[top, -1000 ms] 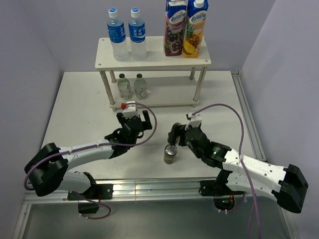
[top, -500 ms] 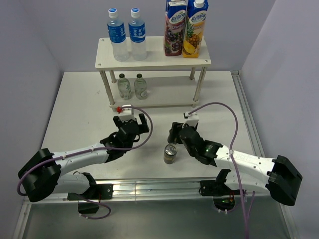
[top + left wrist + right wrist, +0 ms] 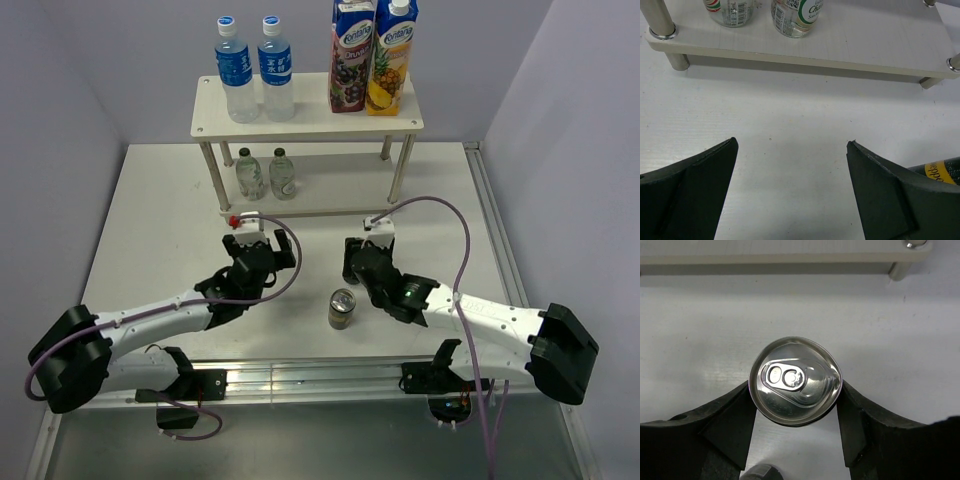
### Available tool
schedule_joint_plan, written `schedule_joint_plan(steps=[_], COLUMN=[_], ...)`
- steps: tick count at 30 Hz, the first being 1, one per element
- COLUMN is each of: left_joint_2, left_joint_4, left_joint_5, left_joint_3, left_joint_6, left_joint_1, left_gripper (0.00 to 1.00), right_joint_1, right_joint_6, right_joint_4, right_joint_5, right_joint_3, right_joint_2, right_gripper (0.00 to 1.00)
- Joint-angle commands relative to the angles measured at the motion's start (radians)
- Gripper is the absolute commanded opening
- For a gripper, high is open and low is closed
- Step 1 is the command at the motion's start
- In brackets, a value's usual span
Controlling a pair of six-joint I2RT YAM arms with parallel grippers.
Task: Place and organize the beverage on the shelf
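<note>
My right gripper [image 3: 795,384] is shut on a silver-topped can [image 3: 796,387], one finger on each side of it, on the table in front of the shelf [image 3: 310,112]. In the top view the right gripper [image 3: 353,260] covers that can. A second can [image 3: 342,308] stands free just in front of it. The left gripper [image 3: 792,142] is open over bare table, and from above the left gripper [image 3: 263,250] sits left of the right one. Two blue-capped water bottles [image 3: 235,70] stand on the top board. Two green-capped bottles [image 3: 249,173] stand on the lower board [image 3: 855,45].
Two tall juice cartons [image 3: 370,58] stand on the right of the top board. The shelf legs [image 3: 403,170] rise at the corners. A dark can with a yellow label [image 3: 940,170] shows past the left gripper's right finger. Grey walls close in both sides.
The right gripper has closed on the can and shifted slightly toward the shelf. The left arm has drawn a little back and left, still open.
</note>
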Motion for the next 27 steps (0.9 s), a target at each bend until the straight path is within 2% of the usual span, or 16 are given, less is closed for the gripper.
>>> schedule_joint_plan(steps=[1, 7, 13, 27], left_joint_2=[-0.067, -0.154, -0.263, -0.414], left_joint_4=[-0.050, -0.149, -0.221, -0.356], left_joint_5=[-0.017, 0.001, 0.000, -0.031], left_joint_3=[0.046, 0.083, 0.055, 0.002], left_joint_6=[-0.015, 0.019, 0.016, 0.001], left_joint_1=[-0.006, -0.006, -0.006, -0.006], left_gripper=[0.97, 0.96, 0.96, 0.96], right_joint_1=[-0.002, -0.054, -0.177, -0.347], right_joint_6=[-0.076, -0.203, -0.258, -0.300], right_joint_4=[0.047, 0.109, 0.211, 0.360], right_joint_5=[0.124, 0.147, 0.124, 0.065], right_joint_3=[0.148, 0.256, 0.320, 0.509], right_joint_2=[-0.006, 0.036, 0.129, 0.422], right_gripper=[0.00, 0.00, 0.00, 0.00])
